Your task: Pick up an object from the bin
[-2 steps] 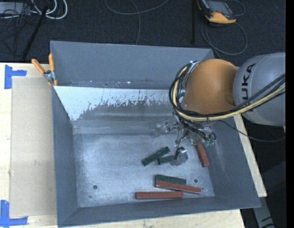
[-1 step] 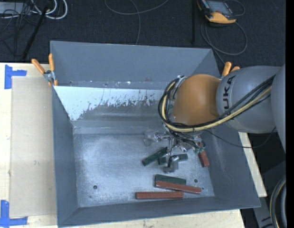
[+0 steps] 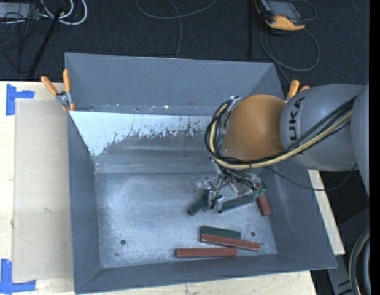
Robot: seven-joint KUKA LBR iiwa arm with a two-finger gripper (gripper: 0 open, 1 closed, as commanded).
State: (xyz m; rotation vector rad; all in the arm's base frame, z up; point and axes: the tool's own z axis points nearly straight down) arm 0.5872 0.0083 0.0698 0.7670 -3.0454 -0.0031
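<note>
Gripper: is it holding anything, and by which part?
Cannot be told. The gripper sits low among dark green sticks, right of the middle of the bin; no hold on any shows clearly.

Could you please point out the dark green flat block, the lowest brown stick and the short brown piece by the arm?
dark green flat block (image 3: 220,232): camera view, middle of its top face.
lowest brown stick (image 3: 205,252): camera view, mid-length.
short brown piece (image 3: 263,205): camera view, its centre.

A single camera looks steeply down into the bin from above, slightly sideways.
</note>
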